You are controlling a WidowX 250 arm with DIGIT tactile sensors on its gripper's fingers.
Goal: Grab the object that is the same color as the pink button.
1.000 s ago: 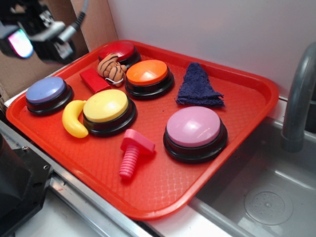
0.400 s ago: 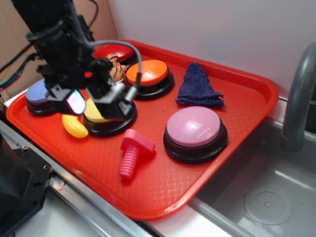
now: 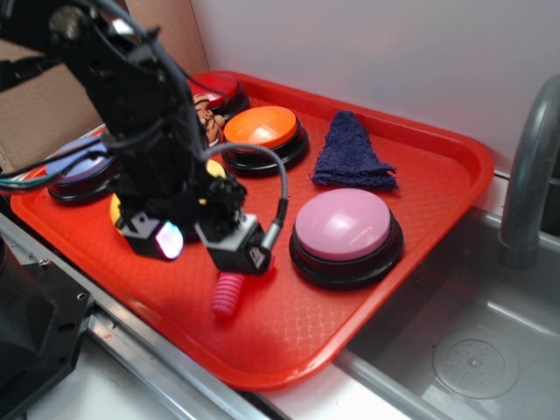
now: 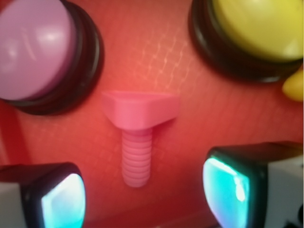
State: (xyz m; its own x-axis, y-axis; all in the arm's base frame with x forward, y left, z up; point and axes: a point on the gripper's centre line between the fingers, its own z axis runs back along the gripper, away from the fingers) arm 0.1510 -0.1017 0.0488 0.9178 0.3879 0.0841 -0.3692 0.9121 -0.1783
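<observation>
Just hot-pink bolt (image 4: 137,137) (ribbed shaft)

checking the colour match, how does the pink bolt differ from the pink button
The pink bolt is hot pink, small and ribbed; the pink button is paler, much larger and smooth-domed. The bolt lies flat on its side; the button sits upright on a black base. Both rest on the red tray.
</observation>
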